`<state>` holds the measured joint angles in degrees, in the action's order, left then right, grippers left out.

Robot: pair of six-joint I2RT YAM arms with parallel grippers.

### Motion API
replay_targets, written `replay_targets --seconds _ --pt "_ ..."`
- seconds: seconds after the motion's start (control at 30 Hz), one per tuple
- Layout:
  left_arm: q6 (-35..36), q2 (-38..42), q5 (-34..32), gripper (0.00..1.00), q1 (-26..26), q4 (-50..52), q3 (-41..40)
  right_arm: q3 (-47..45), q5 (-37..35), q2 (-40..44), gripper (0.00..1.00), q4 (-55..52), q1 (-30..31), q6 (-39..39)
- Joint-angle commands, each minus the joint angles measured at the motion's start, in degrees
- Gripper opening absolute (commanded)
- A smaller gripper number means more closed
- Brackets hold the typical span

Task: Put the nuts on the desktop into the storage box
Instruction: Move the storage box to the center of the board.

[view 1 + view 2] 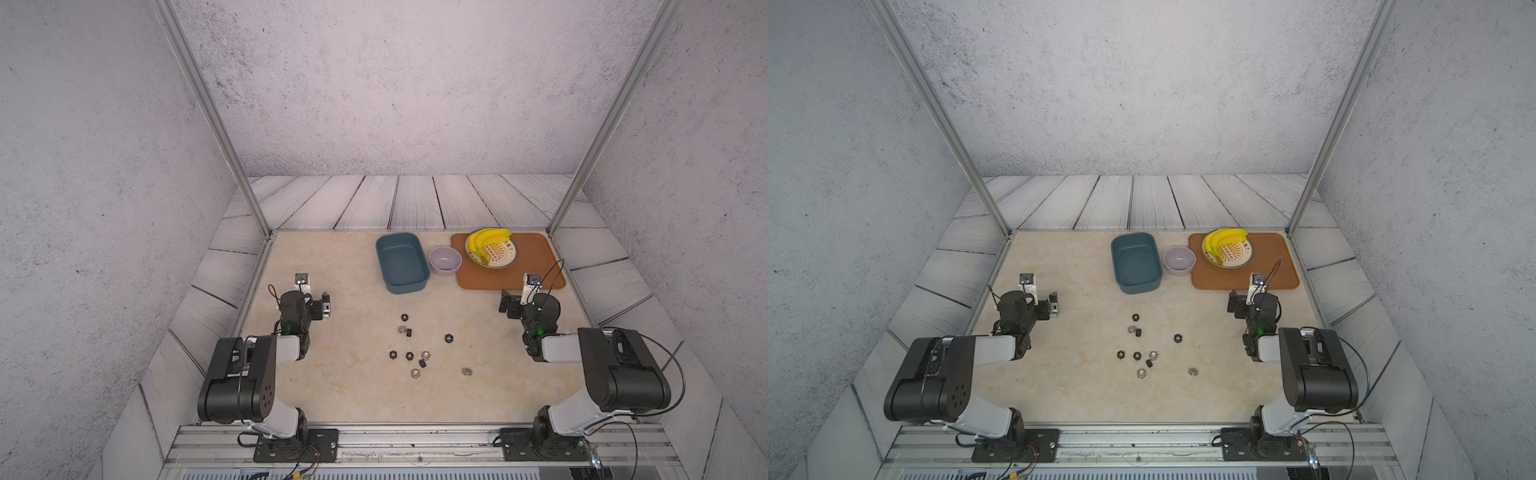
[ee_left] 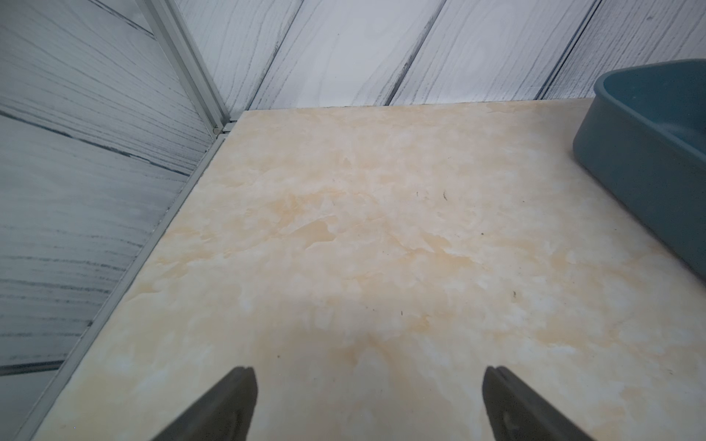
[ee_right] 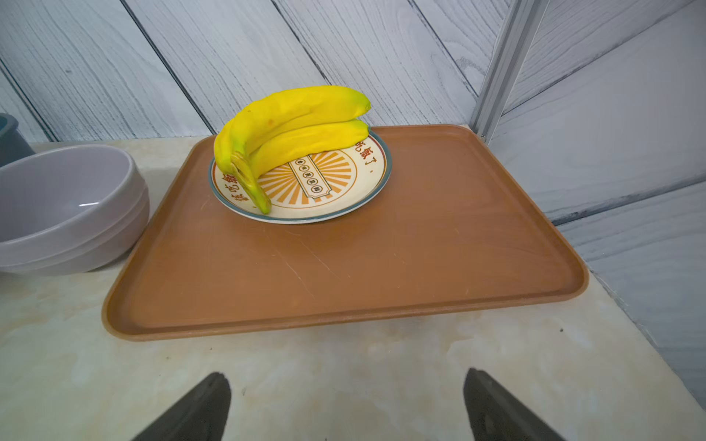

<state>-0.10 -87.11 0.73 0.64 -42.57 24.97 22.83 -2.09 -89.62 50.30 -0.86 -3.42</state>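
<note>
Ten nuts (image 1: 409, 355) lie scattered on the table (image 1: 345, 395), well apart from the storage box (image 1: 409, 286), on its robot-facing side; a lilac bowl (image 1: 445, 270) sits just beside the box. Left and right jaws stand apart, gripping nothing.

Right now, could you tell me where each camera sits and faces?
Top views: high behind the robot, down onto nuts, storage box; left arm, right arm show.
Left wrist: faces bare desktop; open left gripper shows.
Right wrist: faces tray, bananas, bowl; open right gripper shows.
Shared: storage box, in left wrist and top views.
</note>
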Motion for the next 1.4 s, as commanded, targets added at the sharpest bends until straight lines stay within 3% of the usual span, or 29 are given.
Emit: replay_targets --seconds 0.0,0.93,1.13,1.37 --pt "-0.6 -0.5 0.8 0.98 0.6 0.5 1.1 0.8 -0.4 -0.2 0.99 -0.3 0.1 0.0" --pt "-0.1 -0.3 4.1 0.98 1.4 0.0 0.7 -2.6 -2.4 2.0 0.99 4.5 -0.6 -2.9" --pt "0.5 2.1 4.9 0.98 1.4 0.9 0.4 -2.9 -4.5 13.6 0.99 -6.6 -1.0 -3.1" --pt "3.3 11.5 1.7 0.99 -1.2 13.1 2.3 -1.2 -2.6 34.9 0.99 -24.3 -1.0 -6.7"
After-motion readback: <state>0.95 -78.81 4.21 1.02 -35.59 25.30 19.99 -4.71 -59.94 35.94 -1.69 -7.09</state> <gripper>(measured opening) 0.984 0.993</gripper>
